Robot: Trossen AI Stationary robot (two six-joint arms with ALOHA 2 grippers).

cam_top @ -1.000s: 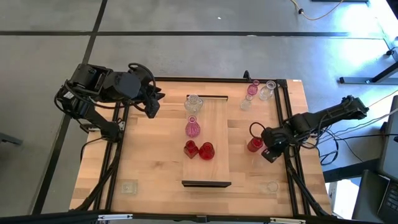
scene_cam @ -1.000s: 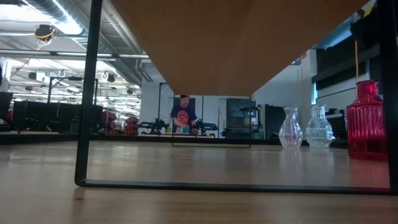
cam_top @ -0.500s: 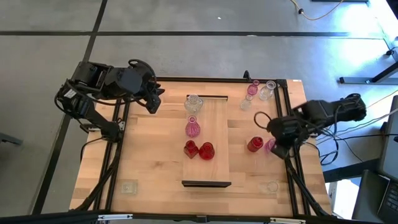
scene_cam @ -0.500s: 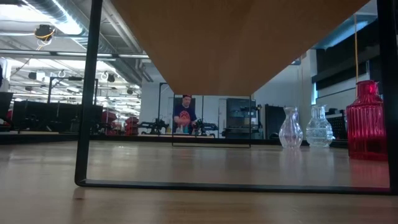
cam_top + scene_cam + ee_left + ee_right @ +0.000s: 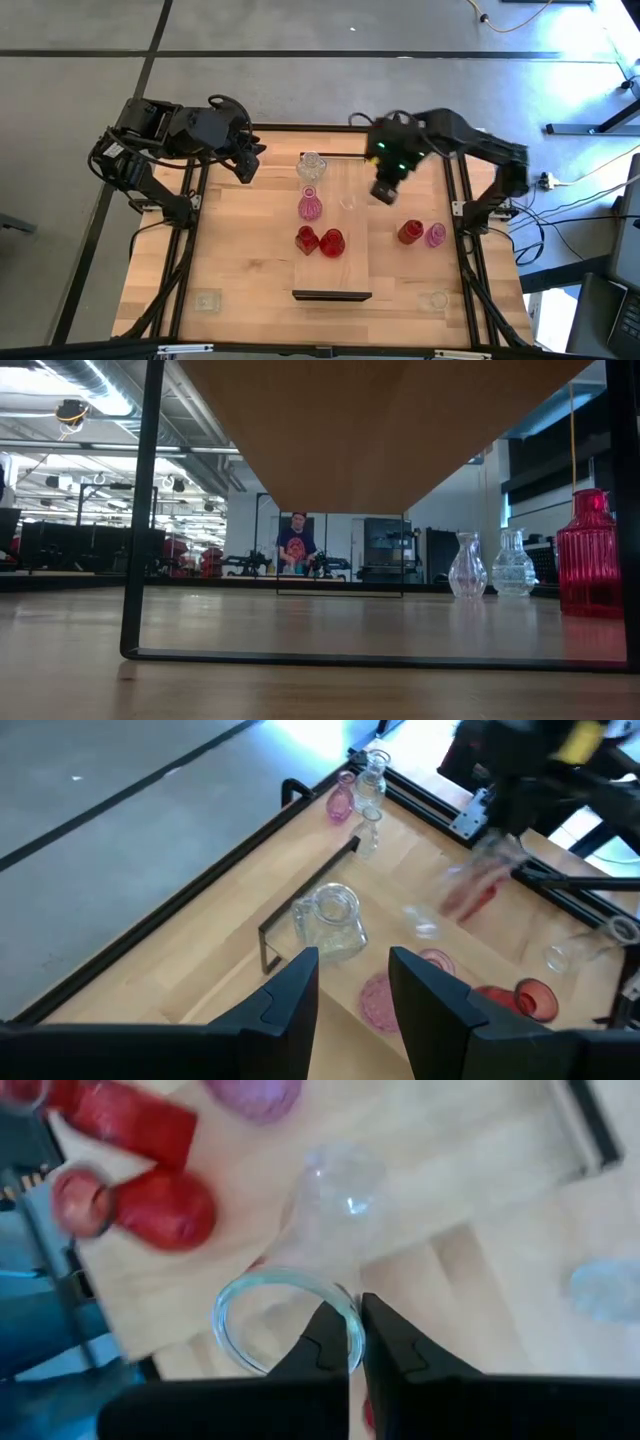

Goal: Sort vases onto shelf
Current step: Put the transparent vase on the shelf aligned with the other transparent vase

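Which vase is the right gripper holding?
The small clear vase over the shelf, right of the pink vase. The right gripper is shut on its rim; every other vase stands free.

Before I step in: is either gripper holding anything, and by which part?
The right gripper pinches a clear vase by its rim. The left gripper holds nothing.
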